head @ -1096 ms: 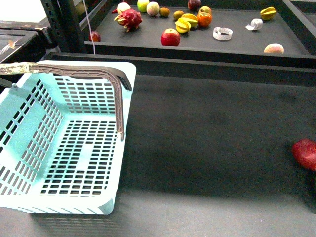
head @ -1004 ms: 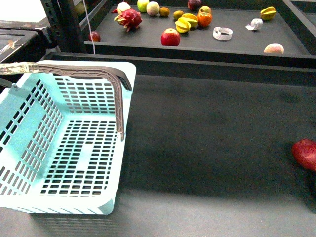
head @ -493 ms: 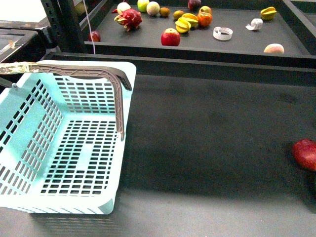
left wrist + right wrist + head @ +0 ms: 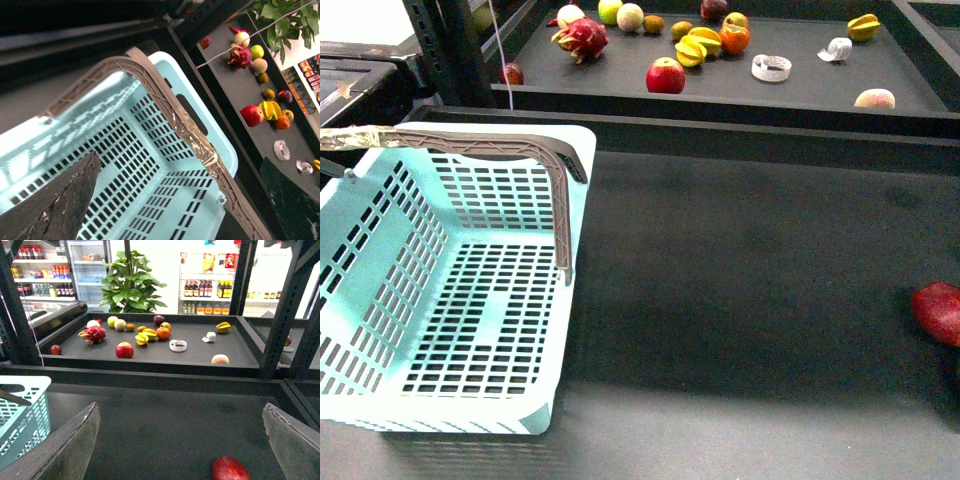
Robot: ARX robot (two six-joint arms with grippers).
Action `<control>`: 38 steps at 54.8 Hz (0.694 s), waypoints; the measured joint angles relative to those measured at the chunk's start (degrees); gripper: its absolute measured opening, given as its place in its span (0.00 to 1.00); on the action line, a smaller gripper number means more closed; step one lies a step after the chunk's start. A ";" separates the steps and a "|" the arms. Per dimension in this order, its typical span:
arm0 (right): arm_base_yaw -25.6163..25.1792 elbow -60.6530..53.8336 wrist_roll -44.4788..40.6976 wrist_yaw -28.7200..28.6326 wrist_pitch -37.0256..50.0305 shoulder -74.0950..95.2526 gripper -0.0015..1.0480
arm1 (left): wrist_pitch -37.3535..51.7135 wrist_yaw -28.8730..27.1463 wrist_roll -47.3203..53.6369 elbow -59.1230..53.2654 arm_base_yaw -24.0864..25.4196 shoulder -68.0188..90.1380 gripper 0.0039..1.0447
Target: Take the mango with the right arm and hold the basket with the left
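The aqua-blue basket (image 4: pixel 380 255) stands empty at the front left, one grey-brown handle (image 4: pixel 563 200) lying along its right rim. The dark red oval mango lies on the table at the right edge; it also shows in the right wrist view (image 4: pixel 220 359). My left gripper (image 4: pixel 175 200) hangs open above the basket (image 4: pixel 220 150), its fingers (image 4: pixel 55 205) apart over the taped handle (image 4: pixel 192 132). My right gripper (image 4: pixel 180 445) is open and empty above the dark table, short of the mango. Neither gripper shows in the front view.
The dark red oval mango (image 4: pixel 940 312) lies on the table at the right edge, also in the right wrist view (image 4: pixel 230 469). The back tray (image 4: pixel 800 85) holds a dragon fruit (image 4: pixel 582 38), red apple (image 4: pixel 665 76), starfruit (image 4: pixel 700 45) and several other fruits. Dark shelf posts (image 4: pixel 280 315) frame it.
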 joint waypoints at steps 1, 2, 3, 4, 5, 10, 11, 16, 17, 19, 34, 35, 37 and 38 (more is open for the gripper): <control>0.00 0.00 0.00 0.00 0.00 0.00 0.92 | 0.44 0.79 -1.40 1.49 0.00 2.73 0.92; 0.00 0.00 0.00 0.02 0.00 0.00 0.92 | 0.79 1.62 -2.82 2.99 0.02 5.38 0.92; 0.00 0.00 0.00 0.00 0.00 0.00 0.92 | 1.03 2.08 -3.61 3.93 0.07 6.99 0.92; 0.00 0.00 0.00 0.02 0.00 0.00 0.92 | 1.46 2.95 -5.03 5.22 0.04 9.33 0.92; 0.00 0.00 0.02 0.00 0.00 0.00 0.92 | 1.95 3.69 -6.19 6.56 0.04 11.52 0.92; 0.00 0.00 0.02 0.02 0.00 0.00 0.92 | 2.80 6.23 -10.36 12.22 -0.26 19.61 0.92; 0.00 0.00 0.00 0.00 0.00 0.00 0.92 | 2.73 6.25 -10.95 13.31 -0.28 20.94 0.92; 0.00 0.00 0.02 0.02 0.00 0.00 0.92 | 2.73 6.40 -12.50 16.94 -0.26 24.79 0.92; 0.00 0.00 0.00 0.00 0.00 0.00 0.92 | 2.73 6.43 -12.63 17.25 -0.26 25.11 0.92; 0.00 0.00 0.00 0.00 0.00 0.00 0.92 | 2.73 6.54 -12.98 18.53 -0.26 26.38 0.92; 0.00 0.00 0.00 0.00 0.00 0.00 0.92 | 2.67 7.43 -14.73 25.49 -0.04 35.08 0.92; 0.00 0.00 0.02 0.02 0.00 0.00 0.92 | 2.64 7.41 -14.73 25.70 -0.04 35.54 0.92; 0.00 0.00 0.02 0.02 0.00 0.00 0.92 | 2.47 7.39 -14.73 26.14 -0.07 36.26 0.87; 0.00 0.00 0.02 0.02 0.00 0.00 0.92 | 2.47 7.41 -14.75 26.21 -0.07 36.41 0.85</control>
